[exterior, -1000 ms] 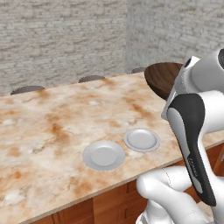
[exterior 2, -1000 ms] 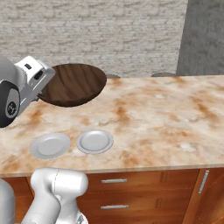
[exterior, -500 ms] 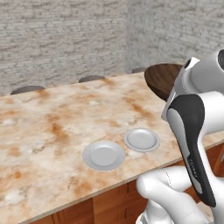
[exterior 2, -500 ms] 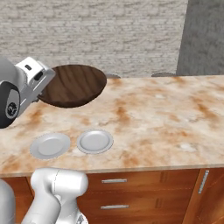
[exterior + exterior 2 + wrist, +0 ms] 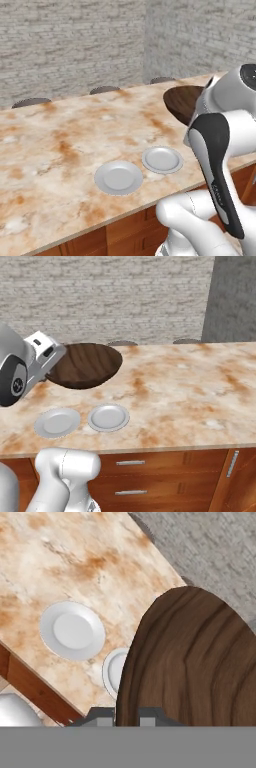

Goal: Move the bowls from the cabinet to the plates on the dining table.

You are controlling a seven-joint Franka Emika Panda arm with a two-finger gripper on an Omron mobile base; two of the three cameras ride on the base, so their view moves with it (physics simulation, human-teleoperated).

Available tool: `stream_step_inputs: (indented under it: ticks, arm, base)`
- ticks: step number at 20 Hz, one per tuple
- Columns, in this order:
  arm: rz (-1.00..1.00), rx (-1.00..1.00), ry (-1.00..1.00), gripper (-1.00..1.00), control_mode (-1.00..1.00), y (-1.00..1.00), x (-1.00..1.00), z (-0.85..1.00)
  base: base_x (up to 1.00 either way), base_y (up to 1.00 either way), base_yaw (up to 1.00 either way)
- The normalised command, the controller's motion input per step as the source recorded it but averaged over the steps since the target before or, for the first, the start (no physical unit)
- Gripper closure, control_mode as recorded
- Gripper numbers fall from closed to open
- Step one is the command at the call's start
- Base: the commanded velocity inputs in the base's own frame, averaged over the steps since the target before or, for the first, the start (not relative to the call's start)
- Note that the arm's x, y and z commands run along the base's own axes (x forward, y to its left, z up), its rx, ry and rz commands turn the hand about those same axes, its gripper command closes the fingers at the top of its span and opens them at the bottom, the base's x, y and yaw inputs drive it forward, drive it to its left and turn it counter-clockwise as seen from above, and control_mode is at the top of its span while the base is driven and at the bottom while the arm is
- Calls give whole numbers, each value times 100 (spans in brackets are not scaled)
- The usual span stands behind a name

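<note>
Gripper [image 5: 126, 714] has its jaws pinched narrow on the rim of the wide dark brown wooden bowl [image 5: 85, 365], holding it up above the beige-and-orange marbled stone dining table [image 5: 180, 396]. Two small flat white plates sit side by side near the table's front edge, one [image 5: 108, 417] just below the bowl, the other [image 5: 57, 422] beside it.

Both base cams sit behind the arm, left and right, looking forward-down; shared: counter [image 5: 75, 145] and both plates [image 5: 108, 417]. Hand cam looks down, close over the brown bowl [image 5: 195, 662].
</note>
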Motion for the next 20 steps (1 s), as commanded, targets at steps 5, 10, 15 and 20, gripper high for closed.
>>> stream_step_inputs:
  ticks: [5, 10, 15, 20]
  arm:
    - [0, 0, 10, 100, -100, 3, 11, -40]
    - [2, 0, 7, 100, -100, 3, 16, -41]
    - [3, 0, 1, 100, -100, 0, 26, -44]
    - [4, -1, 0, 100, -100, 0, 35, -47]
  base:
    - [0, 0, 0]
    - [0, 0, 0]
    - [0, 0, 0]
    - [0, 0, 0]
